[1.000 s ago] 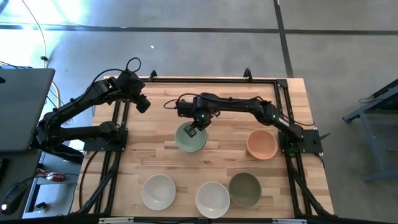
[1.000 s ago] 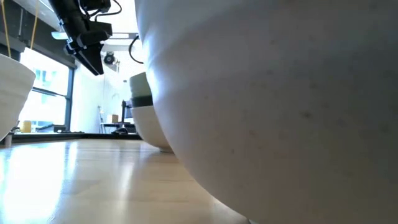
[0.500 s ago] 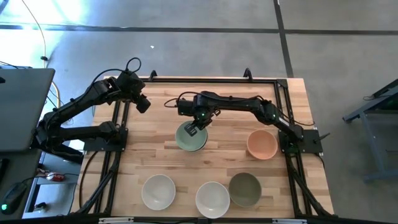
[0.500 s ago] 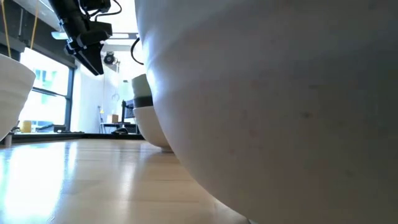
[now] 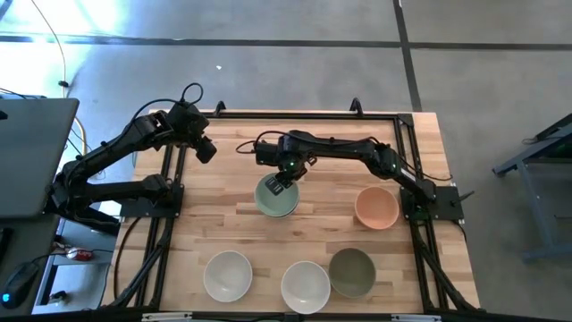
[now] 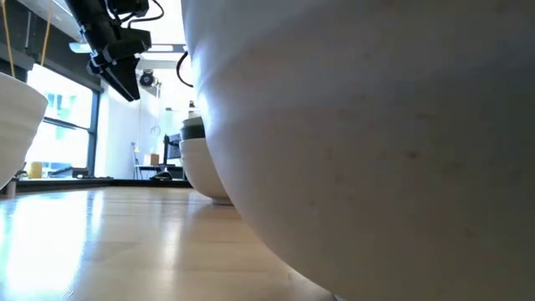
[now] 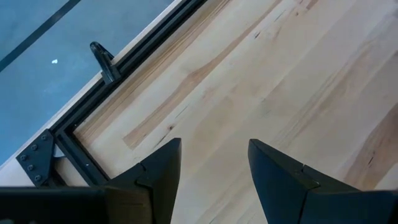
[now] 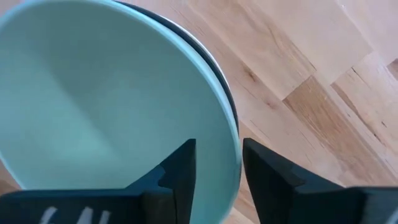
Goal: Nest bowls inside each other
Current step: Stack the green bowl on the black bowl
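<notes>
A pale mint green bowl [image 5: 275, 199] [image 8: 106, 99] sits at mid-table in a stack, inside a black bowl [image 8: 219, 70] that rests in a white one [image 6: 201, 167]. My right gripper [image 5: 280, 185] [image 8: 219, 168] points down over the mint bowl's far rim. It is open, with one finger inside the rim and one outside. My left gripper [image 5: 206, 150] [image 7: 214, 162] hangs open above the far left of the table, nothing between its fingers. Peach [image 5: 376, 207], olive-grey [image 5: 351, 272] and two white bowls [image 5: 306, 286] [image 5: 227, 275] stand apart.
The loose bowls line the near edge and the right side. One white bowl [image 6: 376, 150] stands right before the low camera and blocks most of that view. A black frame rail [image 7: 74, 130] runs along the table's far and side edges. Bare wood lies between the stack and the near row.
My right gripper has opened over the stack without moving away. The mint bowl has sunk lower into the black bowl, so less of its wall shows above the dark rim in the low view.
</notes>
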